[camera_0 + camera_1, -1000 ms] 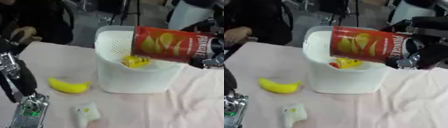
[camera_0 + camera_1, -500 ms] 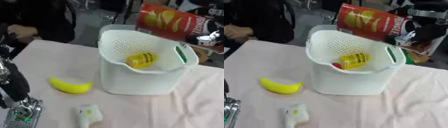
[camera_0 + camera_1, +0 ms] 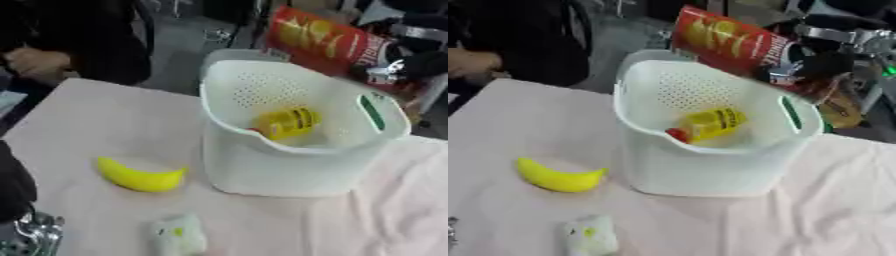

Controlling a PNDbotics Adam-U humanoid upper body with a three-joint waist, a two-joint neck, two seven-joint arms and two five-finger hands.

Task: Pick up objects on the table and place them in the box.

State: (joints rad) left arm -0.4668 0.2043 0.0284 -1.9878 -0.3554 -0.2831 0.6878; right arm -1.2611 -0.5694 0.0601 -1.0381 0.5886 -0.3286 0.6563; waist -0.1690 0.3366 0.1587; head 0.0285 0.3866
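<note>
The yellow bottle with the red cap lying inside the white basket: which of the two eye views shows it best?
The right eye view: the yellow bottle lies inside the white perforated basket with its red cap clear of the near rim. In the left eye view the rim hides most of the cap; only the yellow body and a red sliver show.

Up at the top right, the right hand (image 3: 820,62) reads as black, bulky and rounded, with a silver metal band at the wrist and a small pale marking on the dark casing. Down in the lower left corner, the left arm (image 3: 17,190) shows as a dark rounded shell, and beneath it a silvery joint with green specks.
</note>
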